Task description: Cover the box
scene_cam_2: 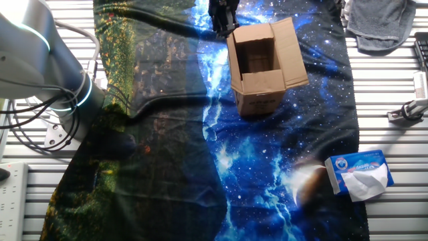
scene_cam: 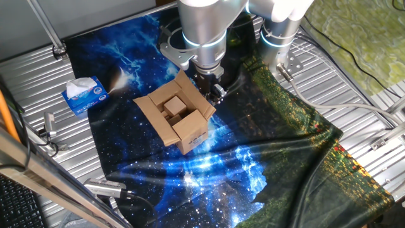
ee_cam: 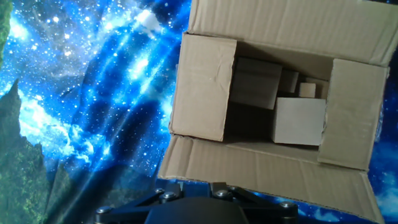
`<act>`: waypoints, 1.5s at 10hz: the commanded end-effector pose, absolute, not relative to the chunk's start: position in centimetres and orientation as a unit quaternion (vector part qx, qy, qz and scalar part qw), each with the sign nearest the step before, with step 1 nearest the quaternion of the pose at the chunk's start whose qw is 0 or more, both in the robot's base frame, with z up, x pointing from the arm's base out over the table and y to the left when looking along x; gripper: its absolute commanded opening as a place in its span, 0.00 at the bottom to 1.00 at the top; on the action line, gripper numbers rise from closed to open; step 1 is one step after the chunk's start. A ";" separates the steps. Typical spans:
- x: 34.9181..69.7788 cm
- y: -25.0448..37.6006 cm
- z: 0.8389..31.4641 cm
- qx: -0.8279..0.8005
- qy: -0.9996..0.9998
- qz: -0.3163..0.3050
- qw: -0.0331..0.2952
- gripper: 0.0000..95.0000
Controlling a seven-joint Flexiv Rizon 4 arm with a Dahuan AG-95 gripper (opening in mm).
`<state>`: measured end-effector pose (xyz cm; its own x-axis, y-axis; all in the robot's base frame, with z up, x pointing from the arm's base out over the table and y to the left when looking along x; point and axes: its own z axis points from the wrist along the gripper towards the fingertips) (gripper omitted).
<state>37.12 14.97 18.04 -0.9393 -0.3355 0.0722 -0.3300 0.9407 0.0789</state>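
Note:
The box (scene_cam: 179,120) is a small brown cardboard carton standing on the starry blue cloth (scene_cam: 253,158) with its top flaps open. Pale blocks (ee_cam: 298,121) lie inside it. In the hand view the box (ee_cam: 205,93) fills the right half, with two short flaps folded partly inward and two long flaps spread out. My gripper (scene_cam: 212,87) hangs low just behind the box's far flap, close to its edge. In the other fixed view the gripper (scene_cam_2: 223,19) sits at the top, beside the box (scene_cam_2: 257,87). The fingers are dark and small, and the gap between them does not show.
A blue-and-white tissue box (scene_cam: 84,95) lies left of the carton, on the cloth's edge, and shows again as the tissue box (scene_cam_2: 358,174). A grey rag (scene_cam_2: 381,23) and a metal tool (scene_cam_2: 408,110) lie on the slatted table. Metal cylinders (scene_cam: 104,187) rest near the front left.

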 end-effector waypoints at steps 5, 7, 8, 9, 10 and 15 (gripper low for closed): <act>37.1 14.9 18.0 0.179 -0.982 -0.033 0.049 0.20; 37.1 14.9 18.0 0.164 -0.985 -0.031 0.051 0.20; 37.1 14.9 18.0 0.158 -0.986 -0.030 0.053 0.20; 37.1 14.9 18.0 0.150 -0.987 -0.030 0.054 0.20; 37.1 14.9 18.0 0.145 -0.987 -0.030 0.054 0.20; 37.1 14.9 18.0 0.122 -0.991 -0.029 0.057 0.20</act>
<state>37.13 14.97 18.02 -0.9635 -0.2457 0.1063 -0.2391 0.9684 0.0710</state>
